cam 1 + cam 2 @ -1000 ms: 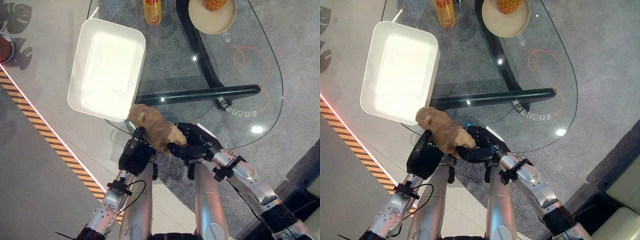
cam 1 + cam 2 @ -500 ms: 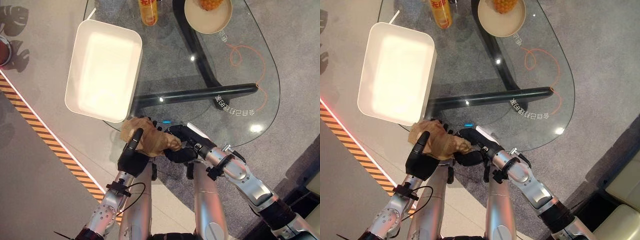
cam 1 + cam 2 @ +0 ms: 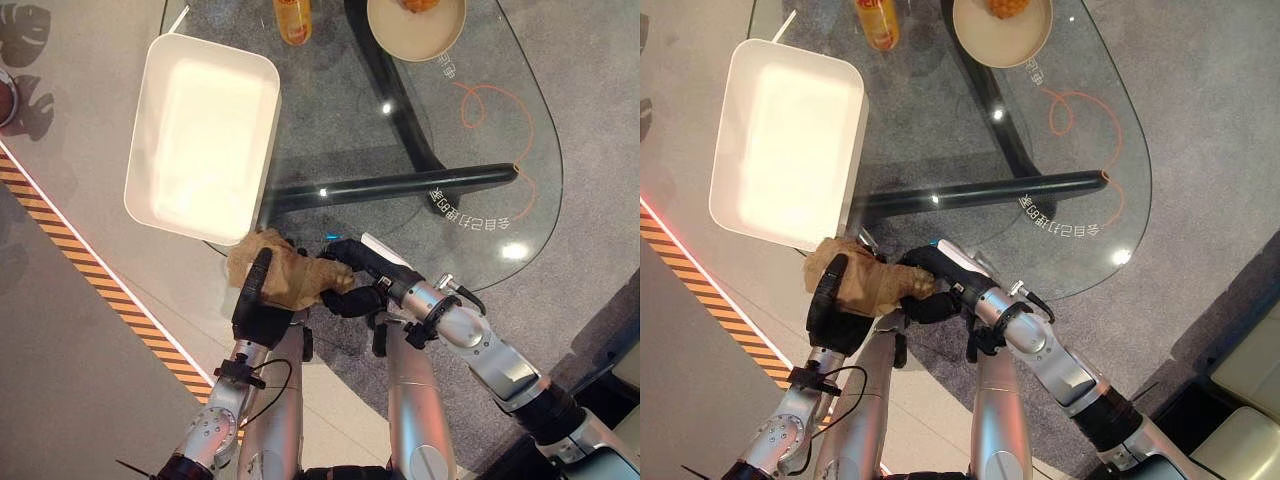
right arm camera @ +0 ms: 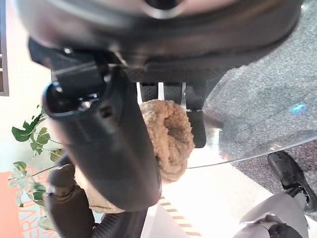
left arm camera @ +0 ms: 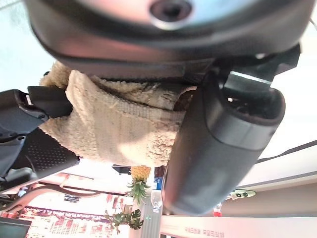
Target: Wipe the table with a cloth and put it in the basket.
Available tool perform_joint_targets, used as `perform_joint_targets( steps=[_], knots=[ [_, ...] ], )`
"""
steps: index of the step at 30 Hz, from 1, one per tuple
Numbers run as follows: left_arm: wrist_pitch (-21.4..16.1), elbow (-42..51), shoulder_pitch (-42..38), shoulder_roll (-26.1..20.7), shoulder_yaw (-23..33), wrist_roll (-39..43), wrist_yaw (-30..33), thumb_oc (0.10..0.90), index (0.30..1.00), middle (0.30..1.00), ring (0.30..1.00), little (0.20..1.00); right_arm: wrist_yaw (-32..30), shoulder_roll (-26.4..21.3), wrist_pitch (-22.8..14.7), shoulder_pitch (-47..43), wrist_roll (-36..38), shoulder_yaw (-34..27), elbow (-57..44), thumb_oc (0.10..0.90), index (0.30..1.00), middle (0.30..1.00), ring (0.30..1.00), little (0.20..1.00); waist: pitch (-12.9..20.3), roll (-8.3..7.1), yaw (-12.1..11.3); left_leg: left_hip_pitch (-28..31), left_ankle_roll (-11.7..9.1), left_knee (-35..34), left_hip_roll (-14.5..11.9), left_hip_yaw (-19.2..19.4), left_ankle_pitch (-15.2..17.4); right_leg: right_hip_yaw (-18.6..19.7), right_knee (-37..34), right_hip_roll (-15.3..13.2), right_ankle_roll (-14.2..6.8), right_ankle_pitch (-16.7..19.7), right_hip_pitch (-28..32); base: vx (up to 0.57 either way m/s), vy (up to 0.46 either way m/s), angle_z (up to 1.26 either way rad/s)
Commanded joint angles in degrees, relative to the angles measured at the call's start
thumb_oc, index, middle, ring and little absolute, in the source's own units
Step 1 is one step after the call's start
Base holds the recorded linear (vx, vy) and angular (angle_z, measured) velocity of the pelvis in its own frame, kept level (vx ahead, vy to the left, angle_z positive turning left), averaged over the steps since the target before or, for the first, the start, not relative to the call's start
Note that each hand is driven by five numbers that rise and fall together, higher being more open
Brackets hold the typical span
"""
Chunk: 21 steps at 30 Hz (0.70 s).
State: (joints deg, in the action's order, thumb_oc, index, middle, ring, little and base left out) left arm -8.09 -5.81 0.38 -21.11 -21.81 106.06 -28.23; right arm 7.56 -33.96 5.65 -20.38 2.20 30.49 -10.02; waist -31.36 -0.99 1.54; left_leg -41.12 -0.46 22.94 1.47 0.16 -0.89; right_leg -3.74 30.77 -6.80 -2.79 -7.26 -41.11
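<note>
So both my hands are on the cloth [image 3: 283, 277] at the near edge of the glass bench [image 3: 480, 180]. My left hand [image 3: 258, 305] has its thumb and fingers curled round the tan, fuzzy bundle from below, and my right hand [image 3: 352, 273] grips the other end, fingers wrapped over it. The cloth is bunched up between the two, just off the near corner of the white basket [image 3: 163, 210], which sits on the bench's left side. Further back there's an orange bottle [image 3: 292, 18] and a pale bowl [image 3: 420, 40] with something yellow in it, both well apart from the cloth.
</note>
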Motion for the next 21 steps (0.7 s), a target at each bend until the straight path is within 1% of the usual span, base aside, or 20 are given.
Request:
perform_joint_targets(
  steps=[1,7,10,15,16,17,18,21],
  knots=[
    [0.96,13.2,-0.47,0.72,0.68,-0.38,-10.39,0.1,0.3,0.3,0.3,0.2,-1.21,-2.61,-0.03,0.89,-3.04,1.13,-2.03,0.1,0.3,0.3,0.3,0.2,1.56,-0.16,-1.74,0.03,4.62,4.31,2.51,6.0,4.52,-3.12,-8.88,4.06,2.12,9.54,0.7,0.0,0.0,0.0],
    [0.04,13.04,-0.61,1.12,1.06,0.57,-10.28,0.1,0.3,0.3,0.3,0.2,-1.07,-2.2,-0.16,1.38,-2.91,0.39,-1.96,0.1,0.3,0.3,0.3,0.2,1.56,-0.45,-1.73,0.34,4.68,4.05,2.47,5.99,4.45,-3.18,-9.1,4.09,2.05,9.76,0.96,0.0,-0.001,0.01],
    [-0.81,12.81,-0.73,1.23,1.07,0.59,-10.46,0.1,0.3,0.3,0.3,0.2,-2.01,-1.93,0.0,1.48,-2.85,0.19,-1.9,0.1,0.3,0.3,0.3,0.2,1.56,-0.61,-1.68,0.33,4.73,4.04,2.43,6.01,4.51,-3.16,-9.19,4.13,2.02,9.82,0.98,0.0,-0.001,0.01],
    [-0.92,12.56,-0.73,1.44,1.6,0.5,-10.63,0.1,0.3,0.3,0.3,0.2,-3.48,-1.89,0.04,1.82,-2.6,-0.66,-1.63,0.1,0.3,0.3,0.3,0.2,1.56,-0.68,-1.59,0.49,4.74,3.91,2.45,6.06,4.55,-3.19,-9.27,4.13,1.97,9.9,1.07,0.0,0.0,0.0],
    [-1.12,12.61,-0.65,1.61,1.77,0.34,-10.7,0.1,0.3,0.3,0.3,0.2,-6.75,-1.64,-0.07,2.3,-1.26,-1.48,-1.59,0.451,0.601,0.601,0.601,0.551,1.56,-0.67,-1.5,0.52,4.82,3.93,2.41,6.24,4.61,-3.15,-9.19,4.17,1.96,9.91,1.03,0.0,0.0,0.0],
    [-1.23,12.57,-0.62,1.72,1.77,0.28,-10.75,0.1,0.3,0.3,0.3,0.2,-7.8,-1.49,-0.25,2.47,-0.71,-1.84,-1.42,0.8,0.9,0.9,0.9,0.9,1.56,-0.7,-1.44,0.53,4.83,3.93,2.37,6.27,4.64,-3.07,-9.17,4.22,1.96,9.9,1.0,0.0,0.0,0.0],
    [-1.22,12.42,-0.5,2.01,1.91,0.09,-10.96,0.1,0.3,0.3,0.3,0.2,-9.3,-1.0,-0.56,2.9,-0.85,-2.75,-1.24,0.8,0.9,0.9,0.9,0.9,1.56,-0.73,-1.31,0.6,4.85,3.85,2.3,6.39,4.68,-2.96,-9.17,4.3,1.96,9.89,1.01,0.0,0.0,0.0],
    [-1.16,12.47,-0.19,2.37,2.17,-0.59,-10.72,0.1,0.3,0.3,0.3,0.2,-10.87,-0.45,-1.66,3.84,-0.47,-4.18,-1.41,0.8,0.9,0.9,0.9,0.9,1.56,-0.75,-1.13,0.64,4.89,3.81,2.21,6.54,4.73,-2.86,-9.14,4.39,1.94,9.91,1.02,0.0,0.0,0.0]
  ],
)
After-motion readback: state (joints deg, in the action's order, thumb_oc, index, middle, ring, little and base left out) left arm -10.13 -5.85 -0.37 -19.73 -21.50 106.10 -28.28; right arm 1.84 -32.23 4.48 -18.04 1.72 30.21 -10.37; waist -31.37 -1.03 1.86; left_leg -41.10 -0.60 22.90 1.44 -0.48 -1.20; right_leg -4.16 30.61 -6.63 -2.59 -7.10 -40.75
